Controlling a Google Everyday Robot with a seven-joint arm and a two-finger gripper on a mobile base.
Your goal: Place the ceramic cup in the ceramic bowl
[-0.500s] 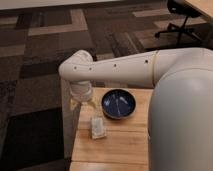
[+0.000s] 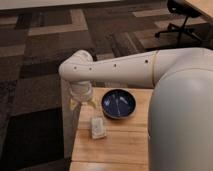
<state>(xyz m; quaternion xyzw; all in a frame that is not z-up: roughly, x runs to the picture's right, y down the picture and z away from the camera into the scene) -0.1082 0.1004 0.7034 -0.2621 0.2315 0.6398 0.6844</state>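
The dark-blue ceramic bowl [image 2: 118, 104] sits on the wooden table [image 2: 125, 145] near its far edge, empty. My arm reaches from the right across the table's far edge to the left. The gripper [image 2: 83, 101] points down at the table's far left corner, just left of the bowl. The ceramic cup does not show; the wrist and gripper cover the spot below them.
A flat whitish rectangular block [image 2: 97, 128] lies on the table in front of the gripper, left of the bowl. The arm's big white body [image 2: 182, 115] covers the table's right side. Patterned carpet surrounds the table; an office chair [image 2: 182, 20] stands far right.
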